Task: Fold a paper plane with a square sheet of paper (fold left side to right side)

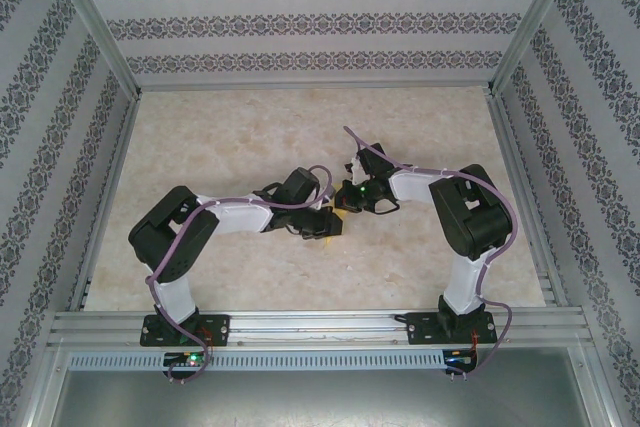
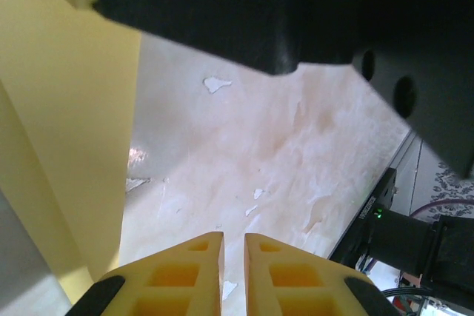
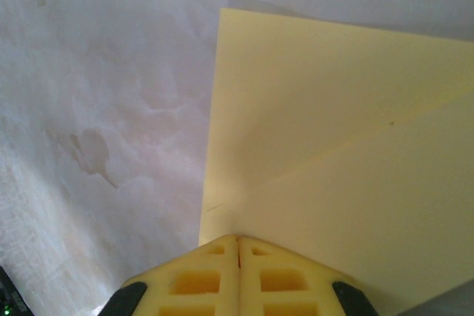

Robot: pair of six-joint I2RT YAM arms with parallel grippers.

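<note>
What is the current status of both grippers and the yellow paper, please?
Right gripper shut, pressing on the folded thin yellow paper sheet. Left gripper nearly shut, holding nothing, paper beside it. Nothing in the way.

Two arms with black joint housings and white link covers stand on black base plates bolted to an aluminium rail. A purple cable runs along each arm, looping free near the wrists. A green light glows on the right wrist and by each base at six o'clock. The fingers are yellow moulded plastic with square recesses, set in black mounts.
</note>
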